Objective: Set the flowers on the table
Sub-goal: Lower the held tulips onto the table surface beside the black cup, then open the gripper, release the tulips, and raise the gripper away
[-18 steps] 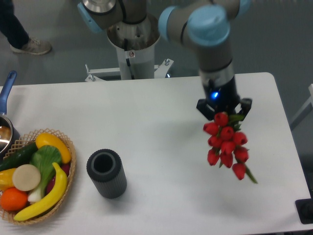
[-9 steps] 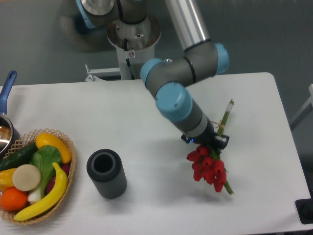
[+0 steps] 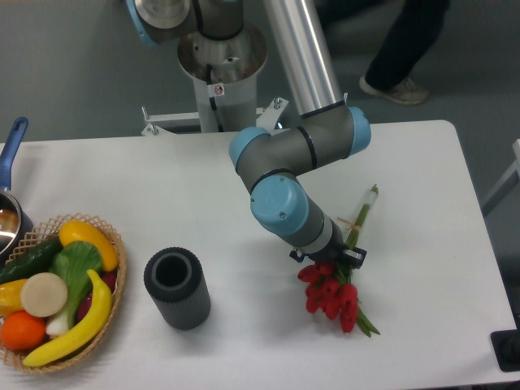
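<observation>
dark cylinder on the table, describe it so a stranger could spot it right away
On the white table, look right of the wicker fruit basket at the left edge. The ribbed dark grey cylinder stands upright there, open-topped and hollow, the only dark, plain thing around.

Silver tube arm (image 3: 305,57), grey joints with light-blue caps, small black tool (image 3: 329,256).

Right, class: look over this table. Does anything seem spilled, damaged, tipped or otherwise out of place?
Nothing stands out. The flowers lie low on the white table with the gripper at their stems. The dark cylinder stands upright, and the fruit basket sits intact at the left edge.
</observation>
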Controlling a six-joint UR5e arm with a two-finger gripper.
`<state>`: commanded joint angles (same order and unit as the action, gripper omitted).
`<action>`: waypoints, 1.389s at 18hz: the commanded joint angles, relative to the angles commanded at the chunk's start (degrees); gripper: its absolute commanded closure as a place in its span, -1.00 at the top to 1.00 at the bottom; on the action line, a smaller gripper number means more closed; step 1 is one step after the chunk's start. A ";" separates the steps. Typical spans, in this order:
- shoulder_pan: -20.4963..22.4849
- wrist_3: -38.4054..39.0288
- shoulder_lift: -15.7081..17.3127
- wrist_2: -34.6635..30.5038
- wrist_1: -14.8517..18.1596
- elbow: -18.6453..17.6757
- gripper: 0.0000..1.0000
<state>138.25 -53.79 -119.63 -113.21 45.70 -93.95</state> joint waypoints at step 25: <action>22.14 -25.83 21.44 34.63 23.11 7.21 1.00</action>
<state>160.39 -79.61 -98.18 -78.57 68.82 -86.74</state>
